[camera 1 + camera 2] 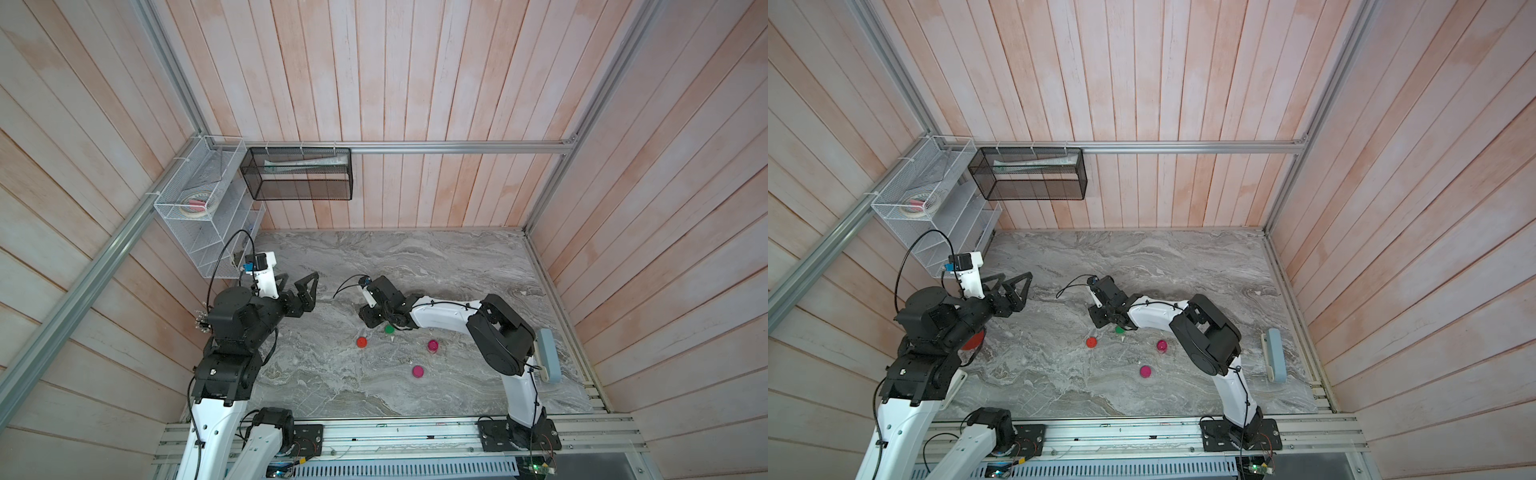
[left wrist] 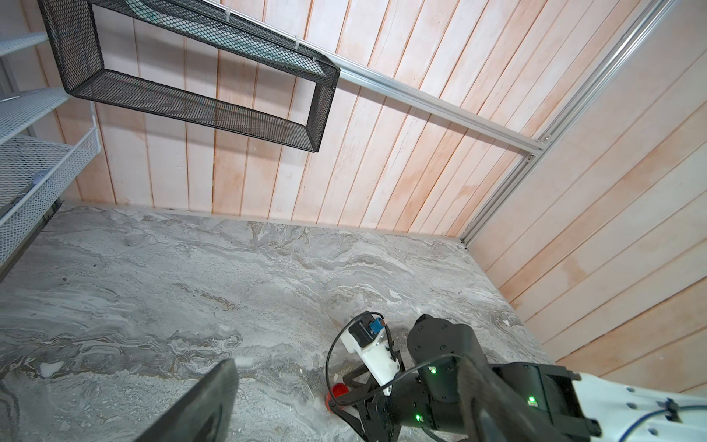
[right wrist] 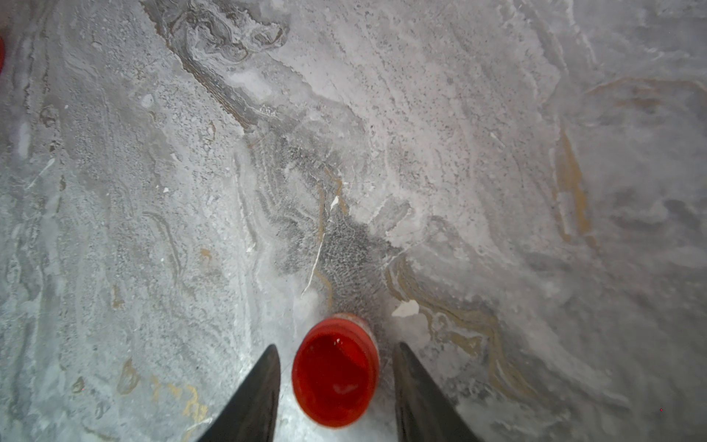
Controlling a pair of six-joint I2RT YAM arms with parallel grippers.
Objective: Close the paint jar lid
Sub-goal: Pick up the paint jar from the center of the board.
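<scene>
The right gripper (image 3: 336,345) straddles the red paint jar (image 3: 334,379), its fingers parted with a sliver of table (image 3: 382,153) showing on each side and neither pad touching. Nothing is gripped or pressed. Whether the glossy red top is a seated lid or open paint cannot be told, so the closing appears to lie ahead. In a top view the jar stands at 10 o'clock of a green jar (image 1: 389,329). The right arm bends low, its forearm pointing to 9 o'clock. The left gripper (image 1: 301,277), spread wide, hangs at 10 o'clock.

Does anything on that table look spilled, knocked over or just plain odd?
No spill shows. The only oddity is a small white scrap lying loose on the table beside the green jar.
</scene>
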